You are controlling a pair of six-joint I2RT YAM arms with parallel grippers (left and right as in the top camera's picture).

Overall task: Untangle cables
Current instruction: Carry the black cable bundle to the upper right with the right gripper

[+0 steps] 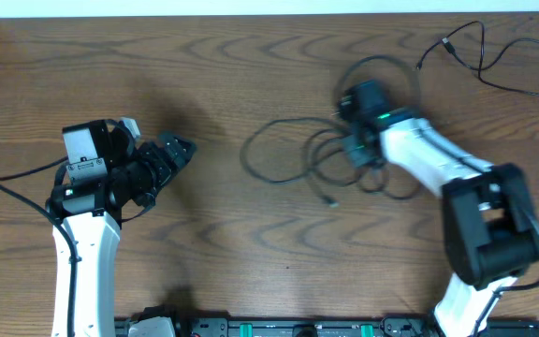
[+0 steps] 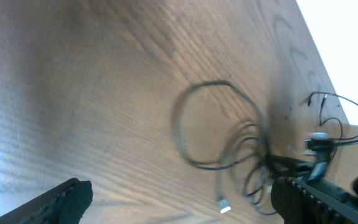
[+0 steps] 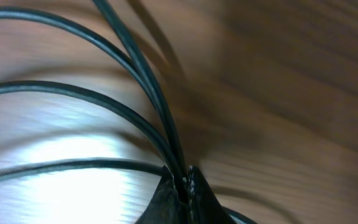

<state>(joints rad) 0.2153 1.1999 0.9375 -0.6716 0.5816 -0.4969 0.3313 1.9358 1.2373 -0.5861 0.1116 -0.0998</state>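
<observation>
Currently, the right gripper (image 3: 185, 185) is clenched on several strands in the right part of the black cable tangle (image 1: 293, 154), the left gripper (image 1: 180, 150) hangs released well left of that tangle, and the next move likely requires drawing one strand clear.

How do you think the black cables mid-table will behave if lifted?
Probably floppy: the black cables lie in loose loops. Likely light, being thin. Since loops overlap, those pinched in the right claw may drag others along.
</observation>
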